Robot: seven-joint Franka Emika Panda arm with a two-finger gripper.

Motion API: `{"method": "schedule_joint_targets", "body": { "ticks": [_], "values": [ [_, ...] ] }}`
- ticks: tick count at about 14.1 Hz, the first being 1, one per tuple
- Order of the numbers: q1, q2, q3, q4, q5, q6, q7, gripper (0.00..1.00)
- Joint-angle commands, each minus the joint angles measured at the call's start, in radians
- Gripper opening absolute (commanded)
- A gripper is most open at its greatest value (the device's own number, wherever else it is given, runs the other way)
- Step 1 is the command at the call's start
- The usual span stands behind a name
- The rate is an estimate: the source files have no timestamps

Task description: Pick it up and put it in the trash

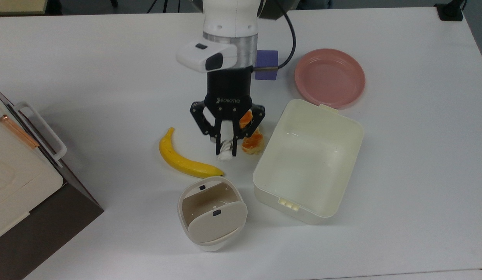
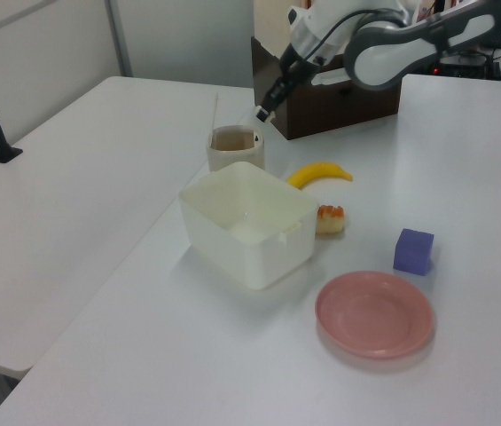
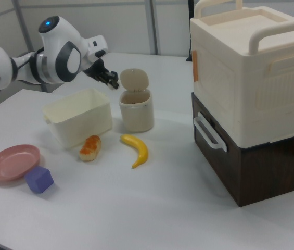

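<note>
1. The gripper (image 1: 226, 151) hangs above the table (image 1: 109, 77), and its two black fingers (image 1: 218, 146) are clamped on the paper wad (image 1: 225, 154), which sits between the fingertips and pokes out a little below them.
2. In the top view the wad shows between the banana (image 1: 184, 157) on the top view's left and the bread roll (image 1: 252, 142) on the top view's right, on the far side of the trash bin (image 1: 210, 212).
3. In the left view the gripper (image 2: 262, 113) is raised just above and slightly to the left view's right of the trash bin (image 2: 235, 147), with the wad (image 2: 262, 114) as a pale speck at its tip, clear of the bin's rim.
4. In the right view the gripper (image 3: 111, 80) is beside the bin's upright swing lid (image 3: 133, 79), on the right view's left of it; a small white bit of the wad can be made out there.
5. The bin's lid (image 1: 217, 219) is tilted open, showing the hollow inside.
6. The large cream tub (image 1: 309, 159) stands on the top view's right of the bin, with the roll touching or just beside its far-left corner.
7. The pink plate (image 1: 329, 77) and the purple cube (image 1: 266, 64) lie farther back, the cube partly behind the arm.
</note>
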Motion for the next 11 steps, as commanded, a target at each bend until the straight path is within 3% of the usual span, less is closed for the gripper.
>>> {"method": "schedule_joint_targets", "body": {
  "ticks": [1,5,6,7,8,9,11],
  "values": [
    [-0.01,0.119,-0.011,0.151,-0.09,0.011,0.117,0.28],
    [-0.021,0.153,-0.02,0.163,-0.112,0.06,0.155,0.38],
    [-0.021,0.153,-0.02,0.163,-0.11,0.06,0.171,0.65],
    [-0.021,0.153,-0.021,0.166,-0.11,0.062,0.207,0.78],
    [-0.021,0.153,-0.021,0.174,-0.112,0.062,0.232,0.82],
    [-0.021,0.152,-0.02,0.175,-0.113,0.06,0.238,1.0],
    [-0.019,0.144,-0.02,0.174,-0.113,0.059,0.244,1.0]
  ]
}}
